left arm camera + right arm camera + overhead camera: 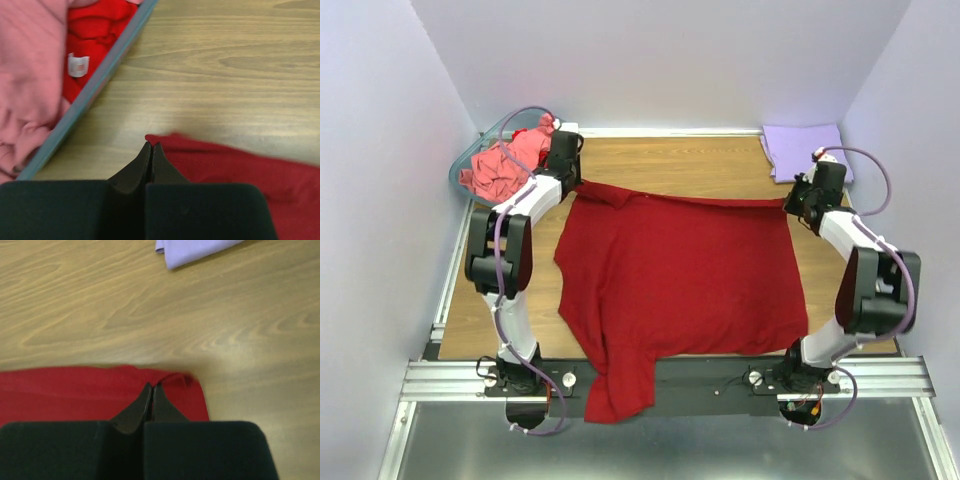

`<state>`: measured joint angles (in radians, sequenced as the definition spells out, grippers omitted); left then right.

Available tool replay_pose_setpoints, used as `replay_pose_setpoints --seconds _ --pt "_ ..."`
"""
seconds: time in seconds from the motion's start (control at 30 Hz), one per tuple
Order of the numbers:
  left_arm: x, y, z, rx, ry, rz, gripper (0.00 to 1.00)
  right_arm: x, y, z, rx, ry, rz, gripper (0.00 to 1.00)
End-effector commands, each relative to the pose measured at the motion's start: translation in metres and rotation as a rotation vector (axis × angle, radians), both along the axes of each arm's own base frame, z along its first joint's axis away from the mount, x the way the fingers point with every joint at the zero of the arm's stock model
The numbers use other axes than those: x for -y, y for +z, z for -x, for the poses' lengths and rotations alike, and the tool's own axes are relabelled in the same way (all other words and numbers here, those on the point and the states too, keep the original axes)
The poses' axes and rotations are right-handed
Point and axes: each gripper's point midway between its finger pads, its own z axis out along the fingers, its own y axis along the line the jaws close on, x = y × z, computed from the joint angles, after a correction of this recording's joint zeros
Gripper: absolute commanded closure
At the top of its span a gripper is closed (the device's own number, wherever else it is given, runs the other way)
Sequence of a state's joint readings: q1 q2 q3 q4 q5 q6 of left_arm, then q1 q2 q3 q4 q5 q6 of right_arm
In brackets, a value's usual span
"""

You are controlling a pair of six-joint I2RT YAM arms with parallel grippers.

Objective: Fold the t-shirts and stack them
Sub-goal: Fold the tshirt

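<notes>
The dark red t-shirt (680,275) lies spread on the wooden table, one sleeve hanging over the near edge. My left gripper (577,183) is shut on its far left corner (165,142). My right gripper (790,203) is shut on its far right corner (175,382). The far edge is stretched between the two grippers. The lavender t-shirt (805,150) lies folded at the far right; its corner shows in the right wrist view (192,250). The salmon-pink t-shirt (500,165) is bunched in the teal basket (472,150) at the far left, and shows in the left wrist view (27,75).
The basket rim (95,87) runs just left of my left gripper, with red cloth and a white label (78,65) inside. White walls close in the table at the back and both sides. A metal rail (670,378) runs along the near edge.
</notes>
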<state>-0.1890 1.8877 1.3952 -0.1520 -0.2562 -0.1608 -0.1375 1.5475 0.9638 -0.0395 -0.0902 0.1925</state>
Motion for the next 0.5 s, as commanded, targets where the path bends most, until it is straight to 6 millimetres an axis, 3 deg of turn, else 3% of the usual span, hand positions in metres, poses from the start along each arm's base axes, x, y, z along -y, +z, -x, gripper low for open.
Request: replay_pose_setpoints --seconds 0.0,0.23,0.47 --pt "0.008 0.027 -0.041 0.116 0.001 0.050 1.00 0.008 -0.002 -0.048 0.101 0.020 0.031 1.00" --pt "0.008 -0.002 -0.065 0.068 -0.003 0.005 1.00 0.013 -0.025 -0.080 0.073 0.035 0.048 1.00" --pt "0.016 0.029 -0.075 0.117 -0.006 0.054 1.00 0.017 -0.013 -0.102 0.108 0.020 0.042 0.99"
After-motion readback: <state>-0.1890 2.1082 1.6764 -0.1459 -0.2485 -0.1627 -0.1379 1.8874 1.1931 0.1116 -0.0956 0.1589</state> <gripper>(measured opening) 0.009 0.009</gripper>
